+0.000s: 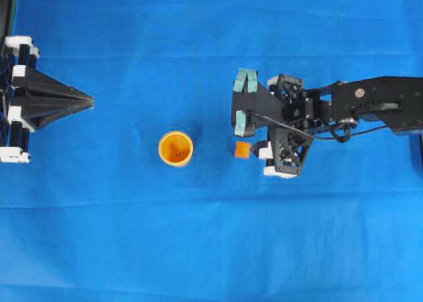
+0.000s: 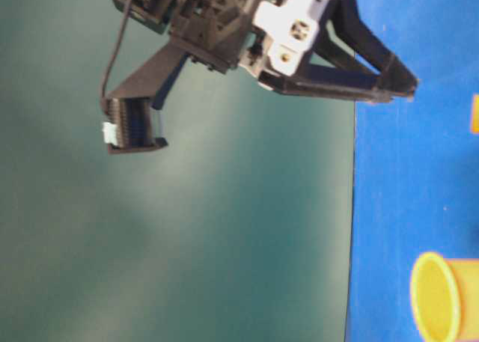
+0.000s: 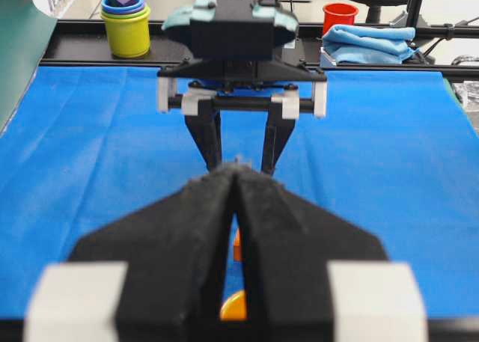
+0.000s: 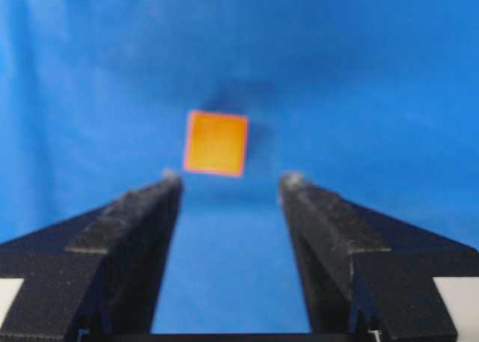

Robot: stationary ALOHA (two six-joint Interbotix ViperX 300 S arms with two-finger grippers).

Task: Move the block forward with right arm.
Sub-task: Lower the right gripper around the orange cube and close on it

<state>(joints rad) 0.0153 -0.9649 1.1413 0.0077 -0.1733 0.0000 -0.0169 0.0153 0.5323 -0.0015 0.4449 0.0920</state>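
small orange block, reddish edges, lies ahead of spread right gripper.

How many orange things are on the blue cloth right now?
2: the cup near the middle, and the block to its right, by the open right gripper.

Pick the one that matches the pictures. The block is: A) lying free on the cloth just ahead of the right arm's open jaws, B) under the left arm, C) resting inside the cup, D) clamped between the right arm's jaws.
A: in the right wrist view the block lies on the cloth beyond the open jaws, untouched.
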